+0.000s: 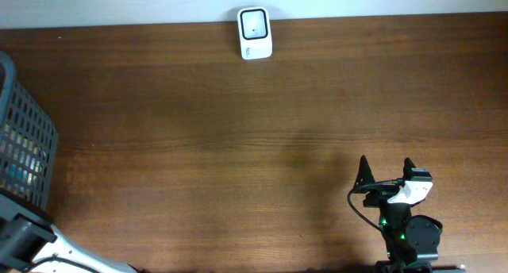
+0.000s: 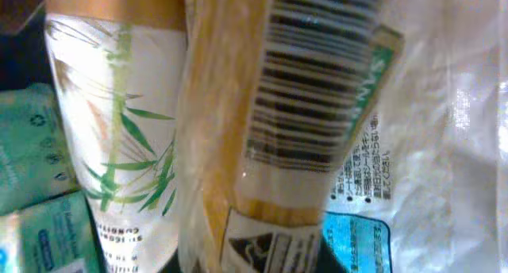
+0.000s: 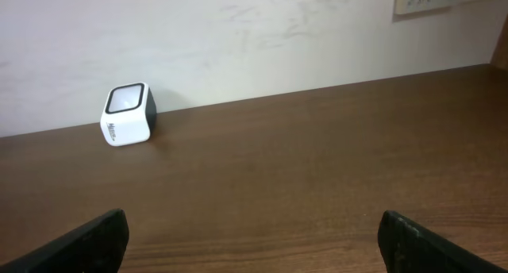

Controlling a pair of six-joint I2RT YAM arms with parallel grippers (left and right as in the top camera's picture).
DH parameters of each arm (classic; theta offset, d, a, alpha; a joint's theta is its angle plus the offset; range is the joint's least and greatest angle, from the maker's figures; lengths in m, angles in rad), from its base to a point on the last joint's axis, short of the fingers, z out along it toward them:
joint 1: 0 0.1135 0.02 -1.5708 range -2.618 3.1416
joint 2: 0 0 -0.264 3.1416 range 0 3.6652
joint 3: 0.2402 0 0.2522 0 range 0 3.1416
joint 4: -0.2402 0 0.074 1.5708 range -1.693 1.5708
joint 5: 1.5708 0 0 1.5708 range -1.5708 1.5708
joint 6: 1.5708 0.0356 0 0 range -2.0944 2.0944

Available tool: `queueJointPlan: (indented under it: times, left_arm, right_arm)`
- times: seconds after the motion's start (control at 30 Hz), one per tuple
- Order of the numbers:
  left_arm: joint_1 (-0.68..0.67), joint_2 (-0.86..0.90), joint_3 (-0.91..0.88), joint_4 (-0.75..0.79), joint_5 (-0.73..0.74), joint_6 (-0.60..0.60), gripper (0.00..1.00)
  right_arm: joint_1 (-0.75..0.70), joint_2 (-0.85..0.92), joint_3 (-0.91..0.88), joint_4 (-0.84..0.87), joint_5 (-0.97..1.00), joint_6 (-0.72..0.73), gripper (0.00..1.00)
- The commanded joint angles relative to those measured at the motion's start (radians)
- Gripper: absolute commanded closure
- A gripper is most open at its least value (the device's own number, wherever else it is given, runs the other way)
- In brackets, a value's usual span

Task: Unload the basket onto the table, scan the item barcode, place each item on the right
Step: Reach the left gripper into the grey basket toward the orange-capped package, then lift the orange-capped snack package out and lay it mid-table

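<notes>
The left gripper is closed. Its fingers don't show in its own camera, so I can't tell from the pictures whether it grips anything. What fills that view is a long yellowish packet (image 2: pixel 213 154) with its barcode (image 2: pixel 309 90) facing the lens. A bamboo pack (image 2: pixel 119 122) lies on one side of it and a white bag (image 2: pixel 452 106) on the other. I judge this to be inside the basket (image 1: pixel 28 138), since the left arm (image 1: pixel 28 240) reaches that way in the overhead view.

The packet's long axis runs top to bottom in the wrist view, slightly tilted, and the barcode runs along it.

The coming move turns on where the scanner (image 1: pixel 255 33) stands. It is at the far edge of the table (image 1: pixel 238 146), against the wall. The basket is well off to the scanner's left and nearer my side. The packet therefore has to go right and away from me to reach it.

The scanner's window looks upward and a little toward me. The barcode now faces the wrist camera, so I expect it will need turning over to face that window.

The right gripper (image 1: pixel 386 168) is wide open and empty. It sits to the scanner's right, near the front edge. It is no nearer the packet than the left, so I judge this carry belongs to the left arm.
</notes>
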Motion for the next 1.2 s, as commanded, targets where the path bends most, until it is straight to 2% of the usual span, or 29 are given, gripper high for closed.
queueJointPlan:
  times: [0.0,0.23,0.47,0.67,0.77,0.87,0.9,0.93,1.0,1.07,1.17]
  left_arm:
    - [0.006,0.019,0.017,-0.052,0.044,-0.031,1.0]
    - [0.006,-0.041,0.319,-0.232,0.109,-0.03,1.0]
    - [0.005,-0.179,0.644,-0.267,0.179,-0.029,1.0]
    - [-0.029,-0.379,0.748,-0.267,0.398,-0.003,1.0]
    - [-0.12,-0.473,0.748,-0.296,0.481,0.016,1.0]
    - [-0.316,-0.512,0.748,-0.361,0.587,0.006,1.0]
    - [-0.383,-0.509,0.746,-0.382,0.58,-0.02,1.0]
    - [-0.471,-0.494,0.739,-0.422,0.564,-0.054,1.0]
    - [-0.563,-0.469,0.718,-0.48,0.523,-0.107,1.0]
    - [-0.687,-0.426,0.65,-0.546,0.406,-0.235,1.0]
    - [-0.856,-0.385,0.46,-0.513,0.239,-0.34,1.0]
  right_arm:
    - [-0.008,-0.008,-0.008,-0.003,0.002,0.004,0.01]
    - [-0.008,-0.008,-0.008,-0.003,0.002,0.004,0.01]
    - [-0.008,-0.008,-0.008,-0.003,0.002,0.004,0.01]
    - [-0.008,-0.008,-0.008,-0.003,0.002,0.004,0.01]
    - [-0.008,-0.008,-0.008,-0.003,0.002,0.005,0.01]
    - [-0.008,-0.008,-0.008,-0.003,0.002,0.004,0.01]
    - [-0.008,-0.008,-0.008,-0.003,0.002,0.004,0.01]
    - [-0.008,-0.008,-0.008,-0.003,0.002,0.005,0.01]
    - [-0.008,-0.008,-0.008,-0.003,0.002,0.004,0.01]
    - [-0.008,-0.008,-0.008,-0.003,0.002,0.004,0.01]
    - [-0.008,-0.008,-0.008,-0.003,0.002,0.004,0.01]
